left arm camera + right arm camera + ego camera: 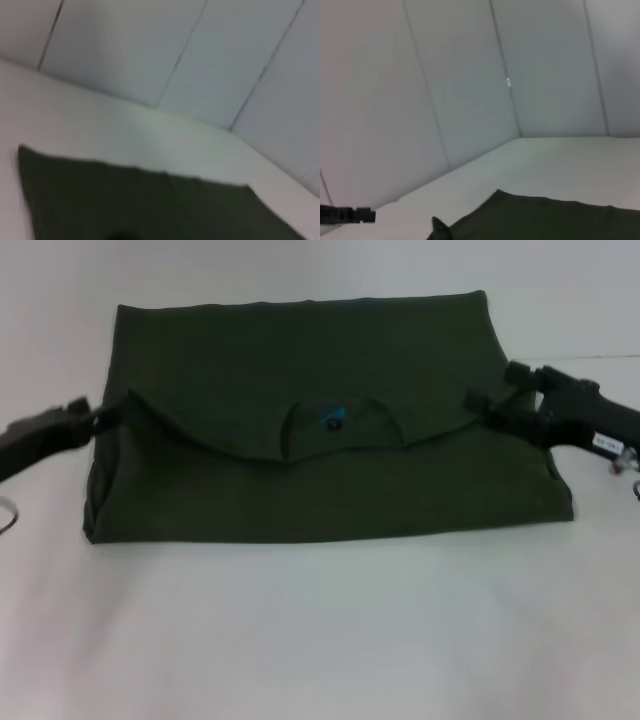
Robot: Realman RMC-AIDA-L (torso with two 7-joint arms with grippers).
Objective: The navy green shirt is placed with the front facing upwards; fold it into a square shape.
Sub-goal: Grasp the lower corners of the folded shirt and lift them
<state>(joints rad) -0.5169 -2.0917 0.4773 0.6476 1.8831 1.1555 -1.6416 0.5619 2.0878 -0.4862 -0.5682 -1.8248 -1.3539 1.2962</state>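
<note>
Shirt was limp, half-folded; left gripper and right gripper pinched its folded corners, fingers closed on cloth.

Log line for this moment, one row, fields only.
navy green shirt: partly folded, neck label up | left gripper: at shirt's left edge | right gripper: at right edge of folded flap | surface: white table
</note>
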